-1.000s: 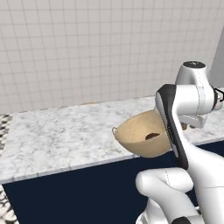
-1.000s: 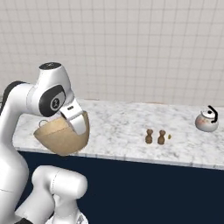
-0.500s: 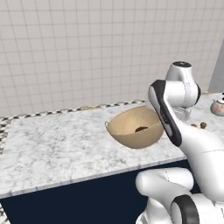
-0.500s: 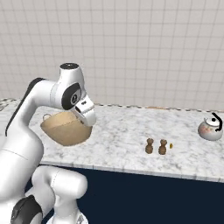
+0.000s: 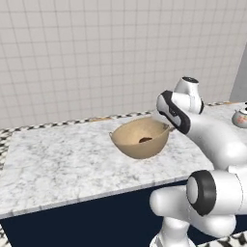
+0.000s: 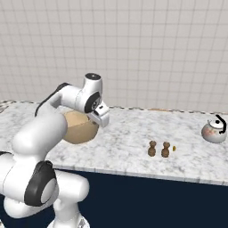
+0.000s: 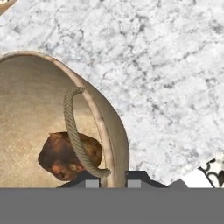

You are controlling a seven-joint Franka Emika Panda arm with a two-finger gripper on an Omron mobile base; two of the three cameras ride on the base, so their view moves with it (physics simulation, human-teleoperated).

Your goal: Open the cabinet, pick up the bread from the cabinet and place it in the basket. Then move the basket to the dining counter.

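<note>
The dining counter [image 5: 62, 164], a white-grey marbled slab over a plain navy front, runs along a pale tiled wall [image 5: 96, 58], and its near edge lies just this side of the basket [image 5: 141, 139]. The gripper [image 7: 113, 177] is pinched tight on the basket's rim, holding it over the slab with the bread [image 7: 69, 156] inside. Farther along stand two small brown shakers [image 6: 159, 149] and a kettle [image 6: 214, 130], well apart from the basket, with bare marble between.

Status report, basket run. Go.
Gripper shut on basket rim. Bread inside basket. Basket over dining counter. Shakers and kettle stand off to the right.
</note>
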